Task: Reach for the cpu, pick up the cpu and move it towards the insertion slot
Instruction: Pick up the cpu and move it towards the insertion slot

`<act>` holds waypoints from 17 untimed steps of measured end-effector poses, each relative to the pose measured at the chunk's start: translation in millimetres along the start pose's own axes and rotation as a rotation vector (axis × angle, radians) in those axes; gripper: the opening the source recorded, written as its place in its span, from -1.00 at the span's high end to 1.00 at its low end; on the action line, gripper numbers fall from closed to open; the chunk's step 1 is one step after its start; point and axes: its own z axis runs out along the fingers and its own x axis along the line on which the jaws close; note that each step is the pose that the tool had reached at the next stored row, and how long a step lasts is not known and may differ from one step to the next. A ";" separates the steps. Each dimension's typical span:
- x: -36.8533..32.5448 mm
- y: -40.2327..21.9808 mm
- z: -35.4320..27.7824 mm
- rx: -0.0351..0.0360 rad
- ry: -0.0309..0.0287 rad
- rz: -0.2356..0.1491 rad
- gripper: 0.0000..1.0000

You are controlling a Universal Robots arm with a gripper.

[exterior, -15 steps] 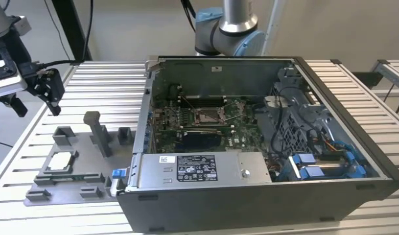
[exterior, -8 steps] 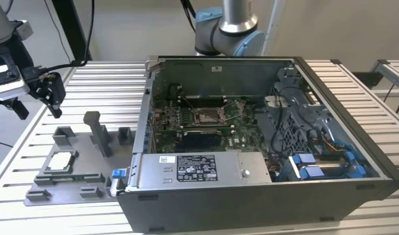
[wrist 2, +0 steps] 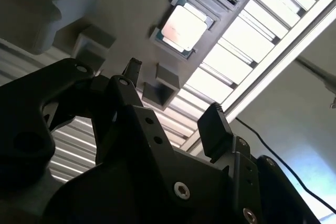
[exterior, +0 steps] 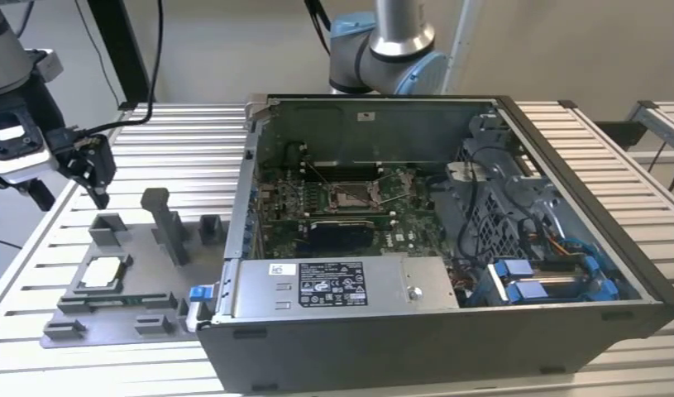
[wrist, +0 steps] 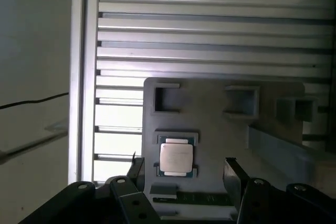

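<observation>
The end effector (exterior: 69, 192) hangs wide open and empty above the cpu (exterior: 102, 273), which lies flat in its grey holder (exterior: 144, 277) on the surface (exterior: 94, 364); it looks light, stiff, thin and probably delicate underneath, so I'd pinch opposite edges.

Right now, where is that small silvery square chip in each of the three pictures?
Exterior view: the chip lies on the grey plate, to the exterior view's left of the computer case.
First wrist view: the chip sits in a square seat on that plate.
Second wrist view: same seat, same plate.
Shared landmark: the grey plate.
</observation>
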 end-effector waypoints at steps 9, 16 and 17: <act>-0.1 -2.8 15.8 0.0002 0.0002 0.000 -1.00; 0.0 -9.4 24.3 0.0001 0.0002 0.000 -1.00; 0.0 -10.4 25.2 0.0002 0.0003 0.000 -1.00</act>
